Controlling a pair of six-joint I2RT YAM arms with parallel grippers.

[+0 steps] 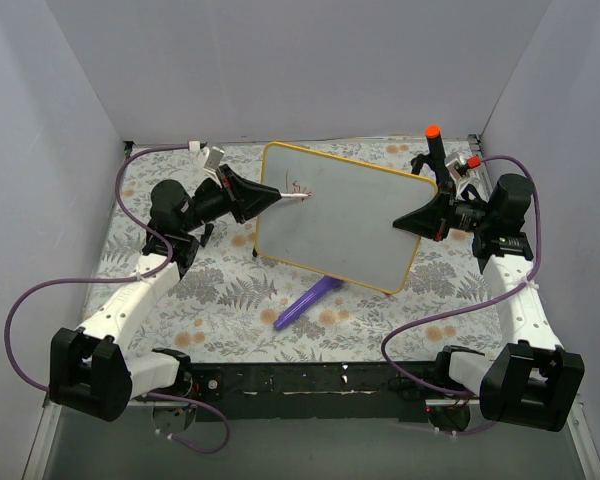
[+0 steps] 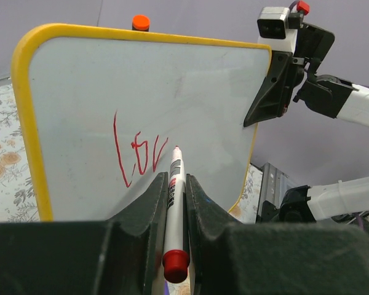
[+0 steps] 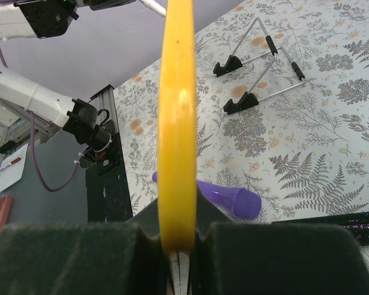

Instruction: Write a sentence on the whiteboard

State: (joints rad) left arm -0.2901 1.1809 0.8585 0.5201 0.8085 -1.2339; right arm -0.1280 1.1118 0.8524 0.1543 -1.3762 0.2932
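Note:
The whiteboard [image 1: 345, 220] with its yellow frame is held tilted above the table. My right gripper [image 1: 412, 222] is shut on its right edge, seen edge-on in the right wrist view [image 3: 177, 123]. My left gripper [image 1: 270, 197] is shut on a white marker with a red end [image 2: 174, 209], and the marker tip touches the board face [image 2: 172, 92]. Red handwriting reading about "Lov" [image 2: 138, 153] is on the board, just left of the tip; it also shows small in the top view [image 1: 298, 187].
A purple tube-shaped object [image 1: 305, 303] lies on the floral tablecloth under the board, also in the right wrist view [image 3: 234, 200]. A wire stand with black feet [image 3: 258, 67] lies on the cloth. An orange-topped black post stands at the back right.

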